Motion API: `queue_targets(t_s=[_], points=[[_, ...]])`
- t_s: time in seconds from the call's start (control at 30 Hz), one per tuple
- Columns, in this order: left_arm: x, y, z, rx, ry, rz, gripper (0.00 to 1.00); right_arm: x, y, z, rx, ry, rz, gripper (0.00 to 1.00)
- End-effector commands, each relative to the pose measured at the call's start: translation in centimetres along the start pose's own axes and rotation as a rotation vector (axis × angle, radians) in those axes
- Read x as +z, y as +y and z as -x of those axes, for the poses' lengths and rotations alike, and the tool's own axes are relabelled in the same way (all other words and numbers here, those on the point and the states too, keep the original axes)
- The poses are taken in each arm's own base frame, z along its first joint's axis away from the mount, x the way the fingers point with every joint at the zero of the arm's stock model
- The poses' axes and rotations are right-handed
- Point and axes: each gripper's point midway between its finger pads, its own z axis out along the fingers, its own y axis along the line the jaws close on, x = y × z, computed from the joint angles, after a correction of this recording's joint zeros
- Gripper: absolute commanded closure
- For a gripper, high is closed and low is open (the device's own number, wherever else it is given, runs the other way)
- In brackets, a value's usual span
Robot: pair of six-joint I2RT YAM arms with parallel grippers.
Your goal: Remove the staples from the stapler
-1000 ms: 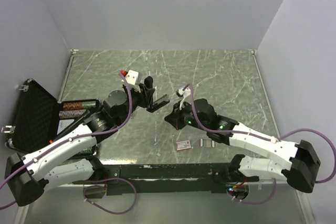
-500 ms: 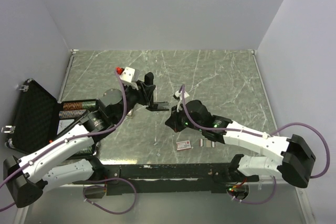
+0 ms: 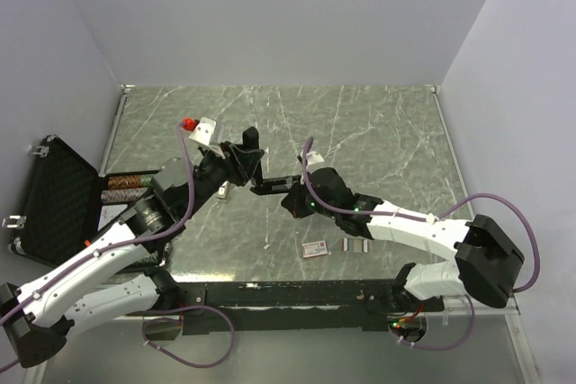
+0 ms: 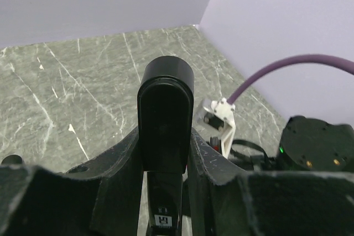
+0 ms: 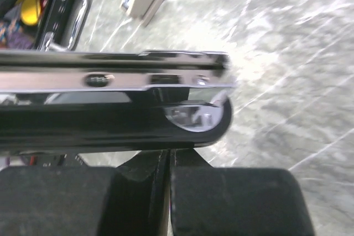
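My left gripper (image 3: 245,165) is shut on the black stapler (image 3: 261,177) and holds it above the table. In the left wrist view the stapler's black top (image 4: 165,114) stands between my fingers. The stapler's lower arm reaches right toward my right gripper (image 3: 290,197). In the right wrist view the right gripper (image 5: 167,161) is shut, its fingertips right under the stapler's black base (image 5: 110,131) and chrome magazine rail (image 5: 110,73). I see nothing between its fingers. Silvery staple strips (image 3: 357,245) lie on the table near the front edge.
A small red-and-white box (image 3: 315,248) lies left of the strips. An open black case (image 3: 54,200) with tools sits off the table's left side. Walls close the table at the back and both sides.
My left gripper has raised the stapler and turned it. My right gripper has moved left up to the stapler's lower arm.
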Motion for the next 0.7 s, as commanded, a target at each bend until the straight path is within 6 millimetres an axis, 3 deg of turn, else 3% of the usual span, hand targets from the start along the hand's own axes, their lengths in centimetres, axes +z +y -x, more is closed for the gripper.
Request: queue_targets(t_s=[0.0,0.47,0.67], points=[[-1.3,-2.2,3.5,-0.073,-0.086,-0.088,0.99,-0.2,-0.2,4.1,0.017,-0.137,-0.016,1.0],[-0.9,-3.1,0.3,-0.078,0.028,-0.15,0.99,-2.5,0.4,9.4,-0.093,-0.251,-0.052,1.0],[-0.1,-3.3,-1.7,-0.073,0.089,-0.165,0.99,-4.1,2.2,11.6,-0.142,-0.293,-0.003,1.0]])
